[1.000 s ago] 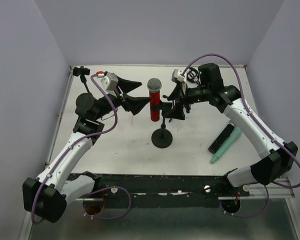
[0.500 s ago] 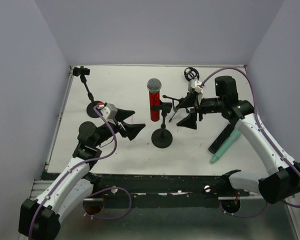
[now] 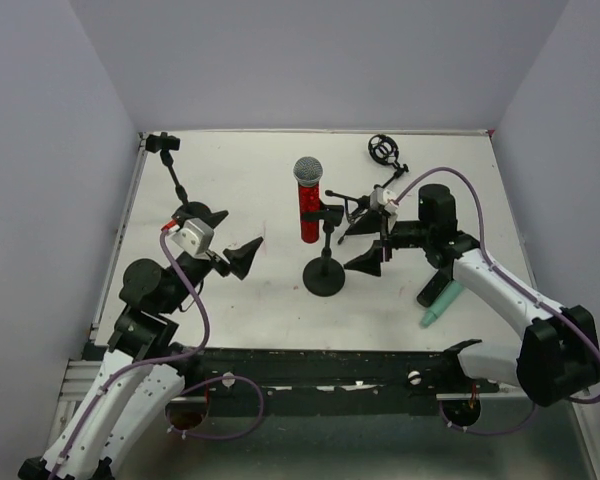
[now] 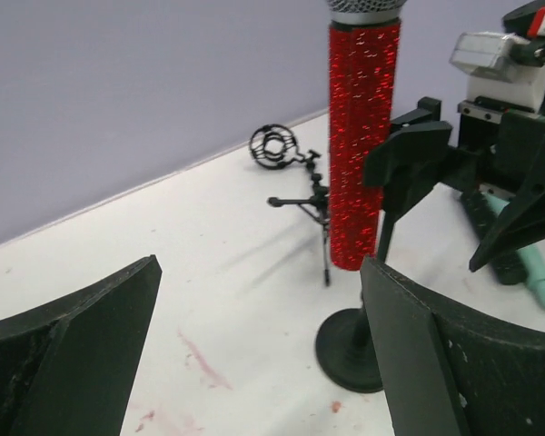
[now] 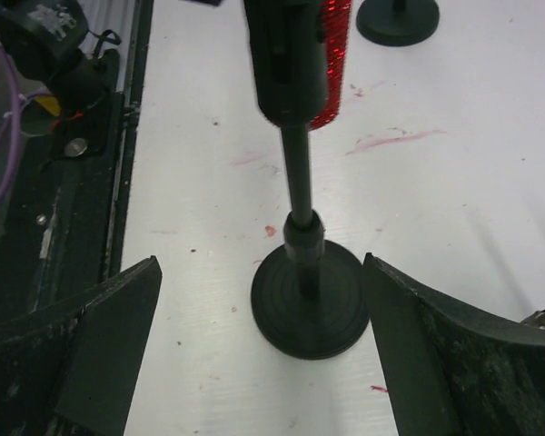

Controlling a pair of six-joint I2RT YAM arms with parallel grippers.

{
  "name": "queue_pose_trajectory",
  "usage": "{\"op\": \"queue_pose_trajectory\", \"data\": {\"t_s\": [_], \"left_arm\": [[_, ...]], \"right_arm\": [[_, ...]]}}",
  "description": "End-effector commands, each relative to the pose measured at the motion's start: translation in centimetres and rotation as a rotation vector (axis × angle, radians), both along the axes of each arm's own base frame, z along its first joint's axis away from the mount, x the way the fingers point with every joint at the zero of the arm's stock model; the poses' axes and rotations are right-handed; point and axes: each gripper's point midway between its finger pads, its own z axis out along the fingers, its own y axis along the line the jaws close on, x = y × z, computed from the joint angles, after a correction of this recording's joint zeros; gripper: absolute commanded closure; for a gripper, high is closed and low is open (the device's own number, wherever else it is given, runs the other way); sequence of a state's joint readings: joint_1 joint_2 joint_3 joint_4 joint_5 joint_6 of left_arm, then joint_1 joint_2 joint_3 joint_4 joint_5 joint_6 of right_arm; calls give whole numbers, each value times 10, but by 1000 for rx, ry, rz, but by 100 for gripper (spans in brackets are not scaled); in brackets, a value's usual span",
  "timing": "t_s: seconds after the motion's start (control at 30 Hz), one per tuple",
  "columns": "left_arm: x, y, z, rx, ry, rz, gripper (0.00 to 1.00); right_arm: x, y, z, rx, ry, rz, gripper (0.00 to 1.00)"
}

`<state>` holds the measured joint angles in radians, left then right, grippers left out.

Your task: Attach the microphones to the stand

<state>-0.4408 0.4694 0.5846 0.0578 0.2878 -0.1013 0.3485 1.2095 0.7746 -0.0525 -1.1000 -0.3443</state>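
The red microphone (image 3: pixel 309 205) with a silver mesh head stands upright in the clip of the centre stand (image 3: pixel 325 275). It also shows in the left wrist view (image 4: pixel 363 136), and its lower end shows in the right wrist view (image 5: pixel 331 64). The mint-green microphone (image 3: pixel 442 305) lies on the table at the right. The black microphone (image 3: pixel 429 292) lies beside it, mostly hidden under my right arm. My left gripper (image 3: pixel 232 238) is open and empty, left of the stand. My right gripper (image 3: pixel 361 246) is open and empty, just right of the stand, facing its base (image 5: pixel 309 300).
A second stand (image 3: pixel 173 175) rises at the back left on a round base (image 3: pixel 192 214). A small tripod stand with a ring shock mount (image 3: pixel 383 148) is at the back right. Purple walls enclose the white table (image 3: pixel 250 300).
Both grippers have drawn back from the red microphone toward the near edge, the left one down and to the left. The red microphone stays in the clip.
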Motion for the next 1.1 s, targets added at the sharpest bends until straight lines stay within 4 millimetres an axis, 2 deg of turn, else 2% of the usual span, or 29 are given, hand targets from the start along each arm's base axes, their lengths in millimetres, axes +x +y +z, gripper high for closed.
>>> {"op": "queue_pose_trajectory", "data": {"t_s": [0.0,0.03,0.1,0.23,0.47,0.57,0.77,1.07], "left_arm": [[14,41,-51,231,98,216,2],[15,46,-61,233,121,244,2],[16,51,-67,226,125,274,2],[14,55,-60,219,88,291,2],[13,60,-54,209,69,314,2],[12,60,-54,206,66,315,2],[12,58,-54,209,63,304,2],[11,58,-53,204,58,303,2]], "right_arm": [[40,13,18,82,-139,-59,3],[44,16,24,100,-151,-60,4],[50,21,35,140,-152,-64,5],[50,28,49,228,-130,-48,9],[29,44,40,230,-104,51,17],[30,45,47,247,-102,46,20],[27,48,55,253,-80,74,35],[34,54,60,259,-58,60,37]]}}
